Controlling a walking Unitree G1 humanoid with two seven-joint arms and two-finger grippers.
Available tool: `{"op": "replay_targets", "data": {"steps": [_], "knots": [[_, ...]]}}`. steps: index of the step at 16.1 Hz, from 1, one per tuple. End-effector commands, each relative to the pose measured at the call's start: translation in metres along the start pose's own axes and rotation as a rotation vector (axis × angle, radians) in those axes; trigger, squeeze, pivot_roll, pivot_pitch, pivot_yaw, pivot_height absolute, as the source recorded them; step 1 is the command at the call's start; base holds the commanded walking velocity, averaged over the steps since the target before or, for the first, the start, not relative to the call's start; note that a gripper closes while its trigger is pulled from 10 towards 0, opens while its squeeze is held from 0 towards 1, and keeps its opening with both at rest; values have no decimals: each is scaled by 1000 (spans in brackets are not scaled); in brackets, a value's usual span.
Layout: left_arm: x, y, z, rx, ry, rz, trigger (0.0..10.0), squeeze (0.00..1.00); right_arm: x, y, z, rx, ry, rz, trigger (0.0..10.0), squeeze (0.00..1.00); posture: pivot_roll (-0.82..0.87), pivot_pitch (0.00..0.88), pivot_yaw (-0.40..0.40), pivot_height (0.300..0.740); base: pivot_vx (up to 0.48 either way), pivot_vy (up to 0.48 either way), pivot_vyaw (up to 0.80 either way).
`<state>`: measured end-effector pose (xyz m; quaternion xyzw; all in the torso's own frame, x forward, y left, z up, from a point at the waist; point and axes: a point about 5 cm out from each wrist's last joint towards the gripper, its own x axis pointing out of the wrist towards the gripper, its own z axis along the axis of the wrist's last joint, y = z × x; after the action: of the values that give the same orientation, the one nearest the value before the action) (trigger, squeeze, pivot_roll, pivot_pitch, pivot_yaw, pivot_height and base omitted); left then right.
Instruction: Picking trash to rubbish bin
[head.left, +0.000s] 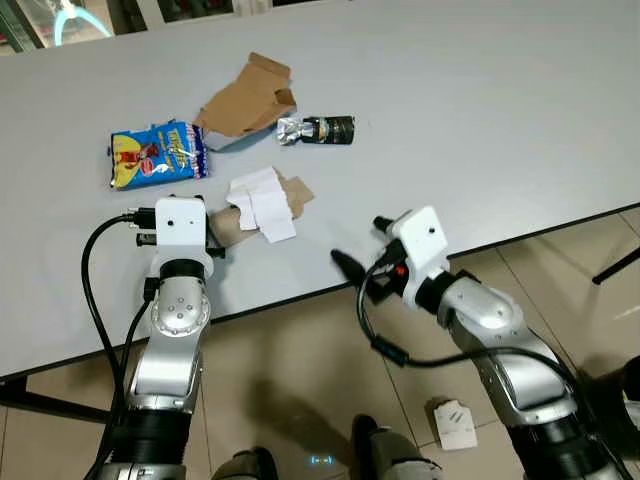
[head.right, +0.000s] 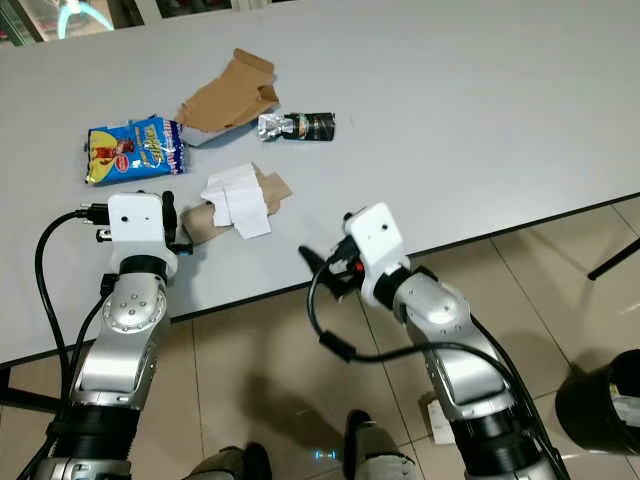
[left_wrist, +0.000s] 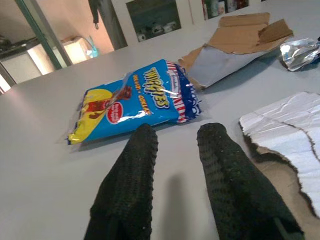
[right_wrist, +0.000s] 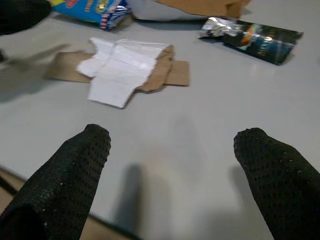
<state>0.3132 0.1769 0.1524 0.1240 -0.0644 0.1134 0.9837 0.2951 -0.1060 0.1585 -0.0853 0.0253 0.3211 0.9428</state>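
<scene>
Trash lies on the grey table: a blue and yellow snack packet, a flattened brown cardboard piece, a dark foil wrapper and a torn white-and-brown paper. My left gripper hovers low over the table, its fingers a little apart with nothing between them. They point at the snack packet, with the torn paper right beside it. My right gripper is wide open and empty at the table's front edge, facing the torn paper.
A black round bin stands on the tiled floor at the lower right. A white scrap lies on the floor near my right arm. The table's front edge runs diagonally between the arms.
</scene>
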Motion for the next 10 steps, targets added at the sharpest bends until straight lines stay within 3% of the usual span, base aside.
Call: {"op": "replay_targets", "data": {"steps": [1, 6, 10], "knots": [[-3, 5, 2, 34, -10, 12, 10000, 1000, 1, -2, 0, 5, -12, -14, 10000, 0, -154, 205, 29, 740, 0, 0, 0], [-8, 11, -11, 64, 64, 8, 10000, 1000, 12, -11, -1, -5, -22, -29, 10000, 0, -113, 226, 30, 740, 0, 0, 0], [-19, 16, -32, 72, 204, -14, 10000, 1000, 32, -25, 4, -32, -36, -39, 10000, 0, -85, 250, 33, 740, 0, 0, 0]]}}
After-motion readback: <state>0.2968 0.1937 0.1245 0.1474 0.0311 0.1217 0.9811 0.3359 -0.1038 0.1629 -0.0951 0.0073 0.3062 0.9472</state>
